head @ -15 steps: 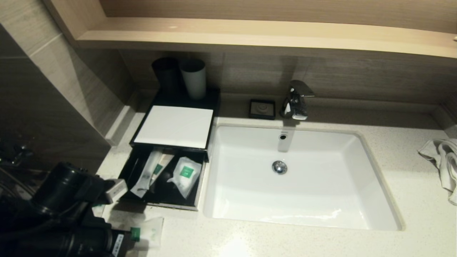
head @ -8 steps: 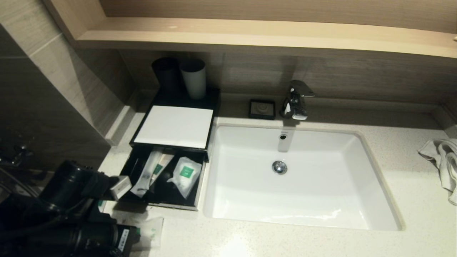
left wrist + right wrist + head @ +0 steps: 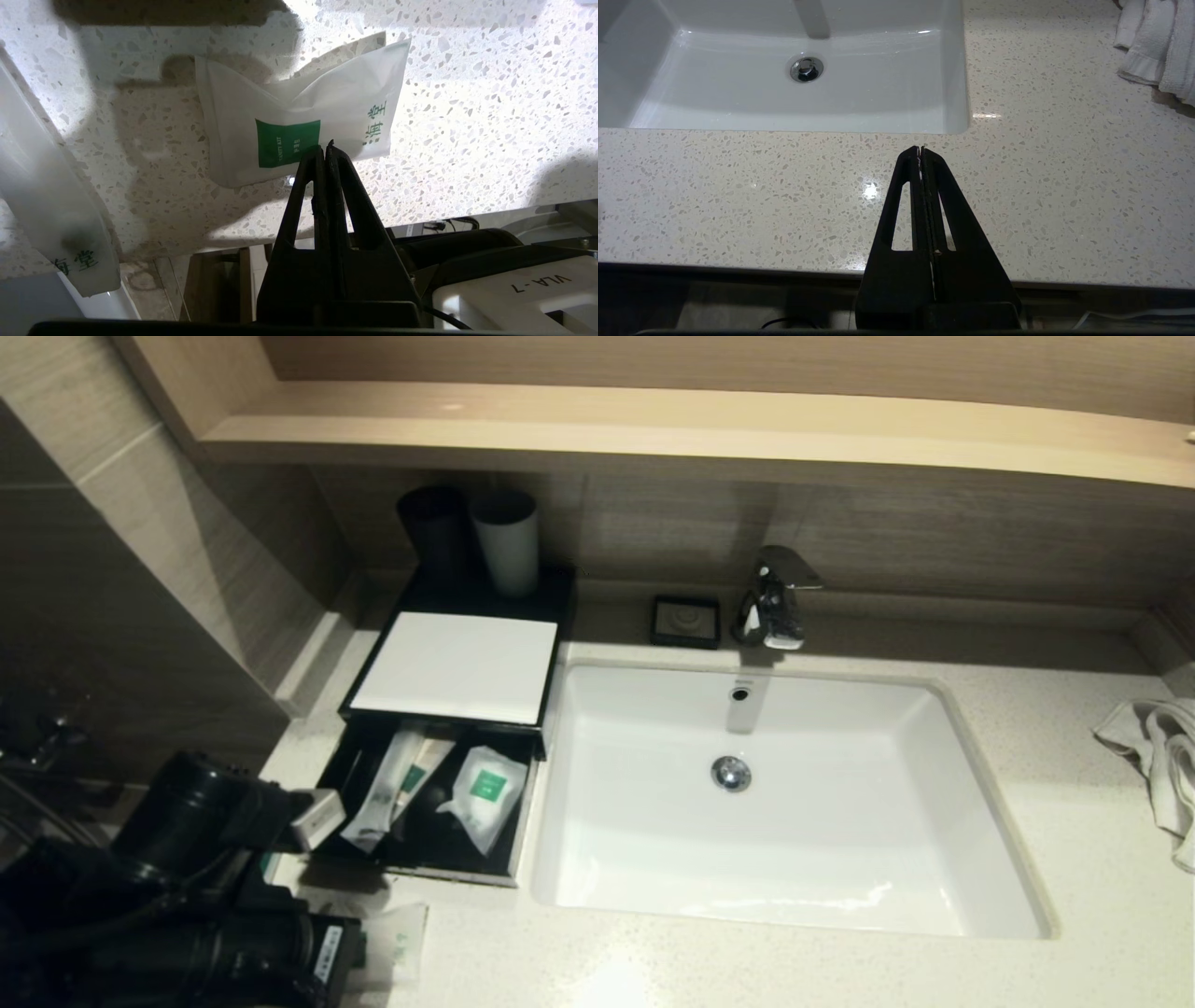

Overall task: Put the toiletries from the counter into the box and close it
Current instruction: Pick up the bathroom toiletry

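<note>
The left gripper (image 3: 325, 148) hangs at the near left corner of the speckled stone desk (image 3: 784, 196), its black jaws pressed tip to tip with nothing between them. Just past the tips lies the flat white sachet with a green square label (image 3: 299, 116), creased across its middle and resting on the desk — apart from the jaws, as far as the wrist view lets me judge. In the head view this sachet (image 3: 397, 943) sits on the near side of the box, half hidden by the arm, its long axis running left to right along the desk edge. A second pale packet with green characters (image 3: 70, 233) shows at the edge of the left wrist view; where it lies relative to the first is hard to tell.

The left arm is by far the nearer one. The right gripper (image 3: 921, 151) is parked over the near desk edge in front of the white rectangular sink (image 3: 794, 803), jaws likewise closed on nothing.

Further back, the black box's open drawer (image 3: 509, 845) already holds two long packets and a white pouch with a green label (image 3: 485, 793). The jaws would have to part before a pick — and the drawer's near wall stands between sachet and box. The white lid panel (image 3: 457, 665) lies beyond, then two cups (image 3: 504, 541).
</note>
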Motion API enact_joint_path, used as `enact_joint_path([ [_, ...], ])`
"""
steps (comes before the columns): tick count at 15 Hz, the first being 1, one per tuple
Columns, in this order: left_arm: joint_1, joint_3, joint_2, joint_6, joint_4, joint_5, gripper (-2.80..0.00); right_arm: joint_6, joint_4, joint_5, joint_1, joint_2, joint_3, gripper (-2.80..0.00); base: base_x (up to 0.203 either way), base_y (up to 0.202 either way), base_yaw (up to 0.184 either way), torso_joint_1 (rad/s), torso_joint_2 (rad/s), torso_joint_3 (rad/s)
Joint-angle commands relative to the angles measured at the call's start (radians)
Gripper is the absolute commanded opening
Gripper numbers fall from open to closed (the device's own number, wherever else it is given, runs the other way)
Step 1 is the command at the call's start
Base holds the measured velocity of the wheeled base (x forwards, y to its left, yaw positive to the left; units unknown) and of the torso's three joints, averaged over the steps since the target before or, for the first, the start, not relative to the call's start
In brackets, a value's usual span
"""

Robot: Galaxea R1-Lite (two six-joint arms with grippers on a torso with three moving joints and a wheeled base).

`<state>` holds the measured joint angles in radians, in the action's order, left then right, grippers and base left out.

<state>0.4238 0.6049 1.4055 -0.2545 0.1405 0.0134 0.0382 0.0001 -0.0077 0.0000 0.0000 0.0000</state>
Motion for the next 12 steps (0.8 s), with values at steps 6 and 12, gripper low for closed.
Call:
enact_joint_path([
  [6, 0.001, -0.001, -0.010, -0.002, -0.005, 0.000, 0.00, 0.000, 0.000, 0.000, 0.000, 0.000, 0.000, -2.80, 0.000, 0.000, 0.000, 0.000, 0.00, 0.000],
  [12, 0.001, -0.002, 0.024, 0.000, -0.005, -0.001, 0.00, 0.000, 0.000, 0.000, -0.001, 0.000, 0.000, -2.80, 0.000, 0.000, 0.000, 0.000, 0.00, 0.000],
])
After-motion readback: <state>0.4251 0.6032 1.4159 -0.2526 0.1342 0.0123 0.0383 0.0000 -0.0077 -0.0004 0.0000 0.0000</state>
